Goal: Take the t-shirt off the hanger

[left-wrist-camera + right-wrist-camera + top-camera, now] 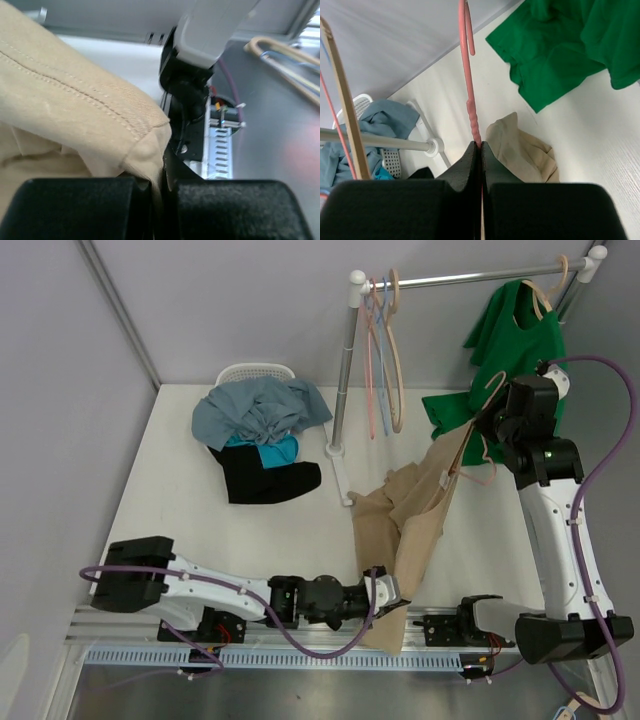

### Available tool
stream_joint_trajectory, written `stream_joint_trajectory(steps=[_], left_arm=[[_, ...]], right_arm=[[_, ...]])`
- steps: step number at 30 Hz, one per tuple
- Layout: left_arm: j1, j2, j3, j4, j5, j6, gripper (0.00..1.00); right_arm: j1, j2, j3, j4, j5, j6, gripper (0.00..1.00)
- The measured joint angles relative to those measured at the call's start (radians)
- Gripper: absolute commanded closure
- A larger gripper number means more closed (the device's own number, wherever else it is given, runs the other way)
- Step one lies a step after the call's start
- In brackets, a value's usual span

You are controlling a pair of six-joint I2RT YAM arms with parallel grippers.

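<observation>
The left hand (162,181) is clenched on a folded, stitched edge of a beige t-shirt (415,520), with cloth pinched tight between its two black fingers. This grip is in front of the rack (345,380), at the near edge of the white table (190,510).

The right hand (480,148) is raised to the right of the rack's upright post and below its rail. It is shut tight on the thin neck of a pink hanger (466,60), whose hook points up, free of the rail.

The t-shirt hangs from that hanger and stretches in a slanted band down to the left hand, with loose folds lying on the table near the rack's foot.

A green shirt (510,340) hangs from the rail behind the right hand. A heap of grey, blue and black clothes (262,430) sits left of the rack.
</observation>
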Motion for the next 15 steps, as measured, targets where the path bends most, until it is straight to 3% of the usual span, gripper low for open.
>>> stream_joint_trajectory(steps=[4, 10, 15], left_arm=[[0.085, 0.109, 0.089, -0.091, 0.006, -0.057, 0.99], [0.412, 0.331, 0.507, -0.378, 0.138, -0.240, 0.99], [0.603, 0.414, 0.620, -0.499, 0.196, -0.382, 0.99]], right_arm=[[0.026, -0.021, 0.000, -0.002, -0.050, -0.018, 1.00], [0.060, -0.103, 0.025, -0.053, -0.216, -0.093, 1.00], [0.060, -0.131, 0.129, -0.119, -0.226, -0.200, 1.00]])
